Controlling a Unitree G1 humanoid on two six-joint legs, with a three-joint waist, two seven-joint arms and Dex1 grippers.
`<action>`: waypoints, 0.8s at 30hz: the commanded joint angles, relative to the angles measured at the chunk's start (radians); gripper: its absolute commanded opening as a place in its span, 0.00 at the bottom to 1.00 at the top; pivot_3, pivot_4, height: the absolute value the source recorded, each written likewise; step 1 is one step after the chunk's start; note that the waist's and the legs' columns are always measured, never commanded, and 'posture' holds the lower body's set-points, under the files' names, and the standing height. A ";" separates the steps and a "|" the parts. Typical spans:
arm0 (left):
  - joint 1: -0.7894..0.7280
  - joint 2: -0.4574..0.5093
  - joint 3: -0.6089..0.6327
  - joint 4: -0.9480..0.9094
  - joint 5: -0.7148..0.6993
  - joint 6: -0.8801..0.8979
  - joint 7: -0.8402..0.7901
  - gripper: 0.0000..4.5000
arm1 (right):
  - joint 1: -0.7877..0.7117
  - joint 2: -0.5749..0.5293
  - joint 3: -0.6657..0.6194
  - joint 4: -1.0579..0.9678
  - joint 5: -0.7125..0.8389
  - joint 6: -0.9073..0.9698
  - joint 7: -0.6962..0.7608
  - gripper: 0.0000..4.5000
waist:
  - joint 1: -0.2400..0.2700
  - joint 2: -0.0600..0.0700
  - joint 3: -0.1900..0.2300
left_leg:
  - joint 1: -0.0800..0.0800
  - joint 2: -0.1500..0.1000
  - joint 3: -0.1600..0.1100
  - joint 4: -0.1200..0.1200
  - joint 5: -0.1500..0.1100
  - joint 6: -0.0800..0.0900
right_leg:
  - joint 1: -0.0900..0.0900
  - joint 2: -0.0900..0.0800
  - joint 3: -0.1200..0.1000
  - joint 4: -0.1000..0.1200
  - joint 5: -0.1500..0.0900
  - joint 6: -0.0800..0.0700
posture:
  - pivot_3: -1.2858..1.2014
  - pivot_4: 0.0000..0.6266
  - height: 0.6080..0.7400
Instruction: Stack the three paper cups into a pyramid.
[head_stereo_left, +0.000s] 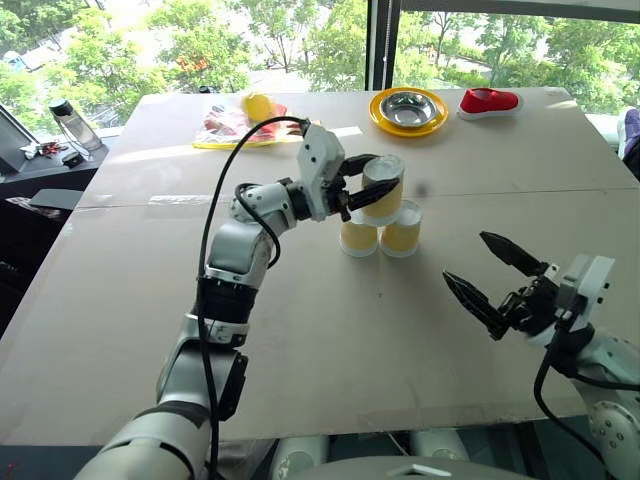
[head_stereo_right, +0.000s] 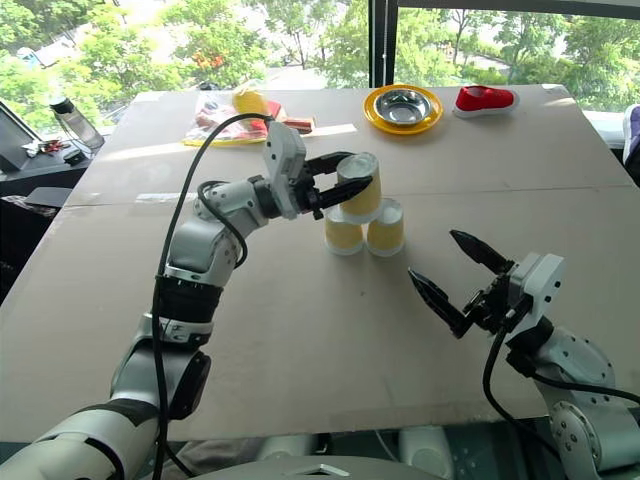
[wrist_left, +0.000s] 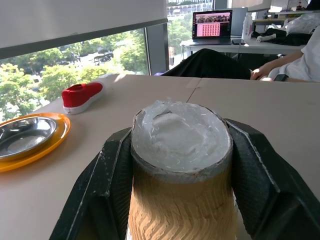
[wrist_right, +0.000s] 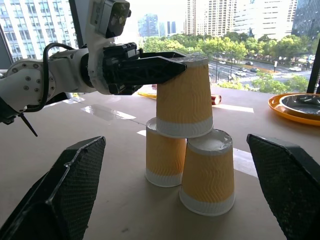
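Observation:
Two yellow ribbed paper cups (head_stereo_left: 358, 238) (head_stereo_left: 402, 232) stand upside down, side by side and touching, at the middle of the table. The third cup (head_stereo_left: 385, 190), also upside down, is over the seam between them, with my left gripper (head_stereo_left: 375, 178) shut on its sides. In the right wrist view its white rim (wrist_right: 184, 127) is level with the two white bases below; whether it rests on them I cannot tell. The left wrist view shows black fingers (wrist_left: 105, 190) on both sides of that cup (wrist_left: 182, 150). My right gripper (head_stereo_left: 465, 256) is open and holds nothing, near and to the right of the cups.
A steel bowl on a yellow plate (head_stereo_left: 408, 110) and a red shoe (head_stereo_left: 490, 100) lie at the table's far right. A plastic bag with items (head_stereo_left: 240, 122) sits at the far left, a bottle (head_stereo_left: 72, 122) beyond the table's left edge. A person's arm (wrist_left: 280, 70) rests on their leg, beyond the table's edge.

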 joint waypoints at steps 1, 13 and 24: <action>-0.024 -0.012 0.012 -0.005 -0.001 -0.020 -0.003 0.47 | -0.014 -0.008 -0.010 -0.048 0.018 0.004 -0.014 1.00 | 0.000 0.000 0.000 | 0.000 0.000 0.000 0.000 0.000 0.000 | 0.000 0.000 0.000 0.000 0.000 0.000 | 0.52 0.24 1.00; -0.028 -0.015 0.061 -0.079 -0.030 -0.018 0.004 0.98 | -0.014 -0.004 -0.010 -0.021 0.020 -0.009 0.009 1.00 | -0.001 0.000 0.000 | 0.000 0.000 0.000 0.000 0.000 0.000 | 0.000 0.000 0.000 0.000 0.000 0.000 | 0.52 0.24 1.00; 0.040 0.090 0.198 -0.368 -0.201 0.162 0.051 0.98 | 0.001 -0.008 -0.022 0.046 0.014 -0.038 0.073 1.00 | -0.002 0.000 0.000 | 0.000 0.001 0.000 0.000 0.000 0.000 | 0.000 0.000 0.000 0.000 0.000 0.000 | 0.52 0.24 1.00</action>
